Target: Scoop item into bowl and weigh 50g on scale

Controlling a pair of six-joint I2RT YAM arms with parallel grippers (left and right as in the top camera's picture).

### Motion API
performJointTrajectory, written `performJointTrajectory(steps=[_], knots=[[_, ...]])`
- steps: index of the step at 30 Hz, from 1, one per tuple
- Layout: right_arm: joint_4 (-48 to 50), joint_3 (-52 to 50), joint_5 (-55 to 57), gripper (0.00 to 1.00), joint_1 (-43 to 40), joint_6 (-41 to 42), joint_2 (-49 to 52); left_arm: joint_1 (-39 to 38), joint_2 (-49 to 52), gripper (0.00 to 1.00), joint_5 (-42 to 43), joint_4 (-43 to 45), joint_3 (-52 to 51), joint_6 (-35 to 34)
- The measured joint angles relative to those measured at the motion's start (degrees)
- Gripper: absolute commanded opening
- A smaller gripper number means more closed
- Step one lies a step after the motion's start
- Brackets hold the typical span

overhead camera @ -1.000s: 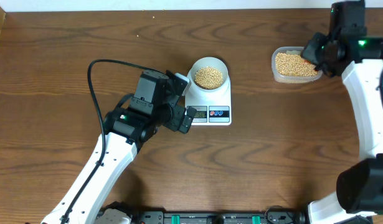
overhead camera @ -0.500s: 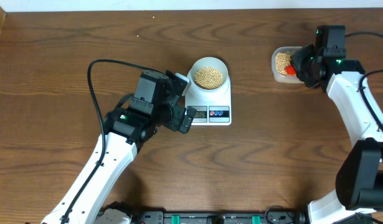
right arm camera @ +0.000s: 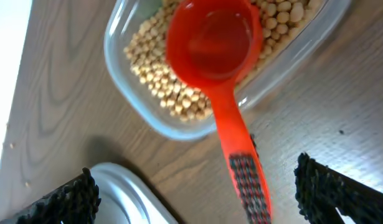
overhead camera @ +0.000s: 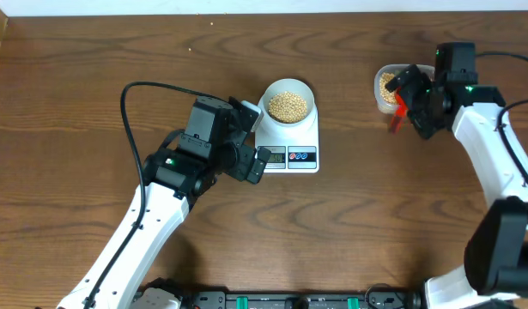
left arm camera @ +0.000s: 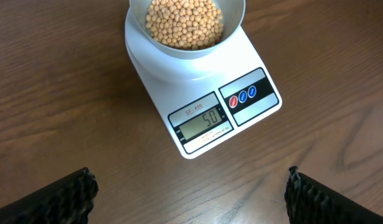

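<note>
The white bowl [overhead camera: 266,94] stands on the white scale [overhead camera: 308,137], heaped with tan beans [overhead camera: 288,106]. In the left wrist view the bowl [left arm camera: 231,31] and its beans [left arm camera: 185,22] are at the top, and the scale [left arm camera: 203,87] display reads 50. My left gripper [overhead camera: 251,139] hovers at the scale's left edge, open and empty [left arm camera: 191,199]. At the back right, a red scoop [right arm camera: 213,43] lies with its cup in the clear tub [right arm camera: 119,74] of beans [right arm camera: 157,84]. Its handle sticks out over the rim between the spread fingers of my right gripper [right arm camera: 203,196], untouched. The right gripper [overhead camera: 408,105] is open.
The clear tub [overhead camera: 382,86] sits near the table's far right. A black cable [overhead camera: 130,112] loops off the left arm over the wood. A pale grey rounded shape [right arm camera: 126,196] at the lower left of the right wrist view is unclear.
My right gripper opened and let go of the red scoop, then drew back toward the table's front. The scoop now rests in the tub. The left arm has not moved.
</note>
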Motion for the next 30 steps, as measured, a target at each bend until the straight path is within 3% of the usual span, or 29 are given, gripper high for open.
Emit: performJointTrajectory(steps=[4,10,13,25,30], knots=[[-3.9,-0.1,-0.9,0.99,0.0,-7.6,-6.0,0.0,0.0,0.98,0.0,0.0,0.0,0.0],[-11.4,-0.1,-6.7,0.99,0.0,-28.8,-22.8,0.0,0.0,0.98,0.0,-0.1,0.0,0.0],[-17.4,-0.1,-9.3,0.99,0.0,-34.8,-30.4,0.0,0.0,0.98,0.0,0.0,0.0,0.0],[-44.3,0.0,-4.3,0.99,0.0,-41.9,-47.3,0.0,0.0,0.98,0.0,0.0,0.0,0.0],[-46.3,0.0,-2.5,0.99,0.0,-42.8,-48.9,0.0,0.0,0.98,0.0,0.0,0.0,0.0]])
